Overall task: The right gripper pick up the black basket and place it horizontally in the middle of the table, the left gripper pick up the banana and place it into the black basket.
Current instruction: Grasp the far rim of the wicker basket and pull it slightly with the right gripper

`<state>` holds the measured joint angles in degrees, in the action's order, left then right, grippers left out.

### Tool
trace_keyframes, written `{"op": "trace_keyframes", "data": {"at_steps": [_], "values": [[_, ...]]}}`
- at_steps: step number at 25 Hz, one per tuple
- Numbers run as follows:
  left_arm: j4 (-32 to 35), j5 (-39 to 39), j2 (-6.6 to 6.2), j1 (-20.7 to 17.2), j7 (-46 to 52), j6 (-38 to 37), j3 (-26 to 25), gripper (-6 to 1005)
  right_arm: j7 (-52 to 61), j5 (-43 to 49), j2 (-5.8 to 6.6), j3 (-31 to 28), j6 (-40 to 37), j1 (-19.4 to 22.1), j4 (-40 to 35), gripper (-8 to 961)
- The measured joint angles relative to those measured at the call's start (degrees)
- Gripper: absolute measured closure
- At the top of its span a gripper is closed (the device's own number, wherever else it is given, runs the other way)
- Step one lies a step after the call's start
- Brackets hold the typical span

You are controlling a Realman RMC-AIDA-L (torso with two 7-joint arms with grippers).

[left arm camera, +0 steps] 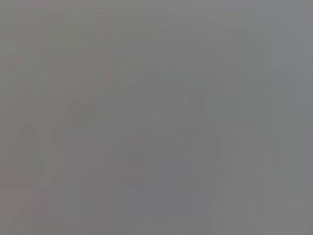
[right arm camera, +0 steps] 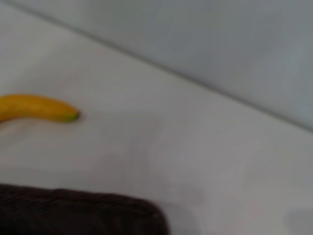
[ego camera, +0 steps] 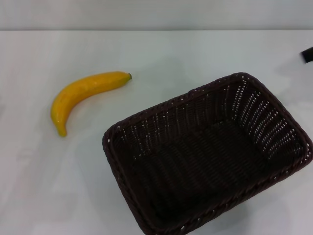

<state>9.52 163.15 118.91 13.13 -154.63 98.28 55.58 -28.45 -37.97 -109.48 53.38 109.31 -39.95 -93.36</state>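
The black basket [ego camera: 168, 105] sits empty on the white table [ego camera: 161, 49] at the middle right, turned at an angle, its near corner cut off by the head view's lower edge. The banana [ego camera: 83, 93] lies on the table to its left, apart from it, dark stem tip pointing to the right. A small black piece of my right gripper [ego camera: 307, 55] shows at the far right edge, behind the basket and clear of it. The right wrist view shows the basket's rim [right arm camera: 78, 210] and the banana's stem end [right arm camera: 39, 107]. My left gripper is out of view; the left wrist view is plain grey.
The table's back edge meets a pale wall [ego camera: 156, 14]. Bare white tabletop lies in front of the banana and behind the basket.
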Motion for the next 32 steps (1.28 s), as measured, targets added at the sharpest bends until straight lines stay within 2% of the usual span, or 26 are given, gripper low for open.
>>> {"op": "trace_keyframes", "data": {"at_steps": [3,7,11,19,24,32], "values": [[0.2,0.3,-0.04,-0.3,0.0,0.0,0.0,120,0.9,0.8,-0.97,1.7,0.1,-2.6,4.3,110],[0.6,0.4,-0.34,-0.4,0.0,-0.1,0.0,119,1.1,6.0,-3.47,2.3,0.1,-6.2,10.2,111],[0.7,0.5,-0.58,-0.3,0.0,-0.5,-1.3,119,1.3,9.1,-5.03,2.6,0.0,-8.6,14.6,112],[1.3,0.5,-1.21,-0.4,0.0,-0.9,-2.2,120,2.7,13.5,-5.68,3.5,-1.1,-13.1,23.3,122],[1.3,0.4,-1.61,-0.4,0.0,-1.4,-2.2,119,6.0,14.0,-5.73,8.4,-4.2,-13.5,27.4,131],[1.3,0.4,-2.12,0.2,0.0,-1.5,-2.2,119,10.2,15.0,-5.79,12.7,-8.6,-14.0,33.8,146]]}}
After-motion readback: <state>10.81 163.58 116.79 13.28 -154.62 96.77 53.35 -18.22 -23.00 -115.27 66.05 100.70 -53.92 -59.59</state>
